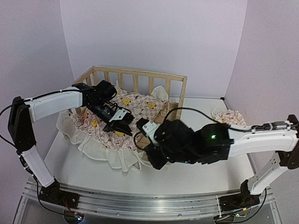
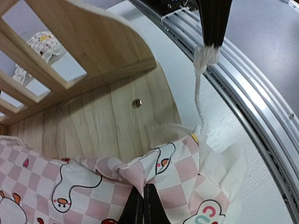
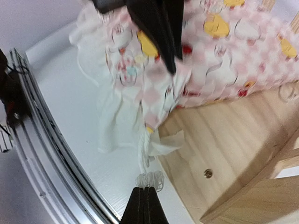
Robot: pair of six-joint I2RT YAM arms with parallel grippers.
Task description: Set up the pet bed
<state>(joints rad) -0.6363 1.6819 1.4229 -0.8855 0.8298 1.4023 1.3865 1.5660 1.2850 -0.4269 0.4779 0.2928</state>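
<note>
Now, with left gripper (image 2: 143, 192) clamped on cushion (image 2: 70, 182) and right gripper (image 3: 145, 193) pinching its frill (image 3: 150, 178), let go with left and draw the corner right with right gripper.

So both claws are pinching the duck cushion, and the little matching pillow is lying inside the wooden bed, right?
Not quite. The left gripper and right gripper do pinch the cushion, but the small pillow lies outside the pet bed, on the table to its right. The top external view shows it.
</note>
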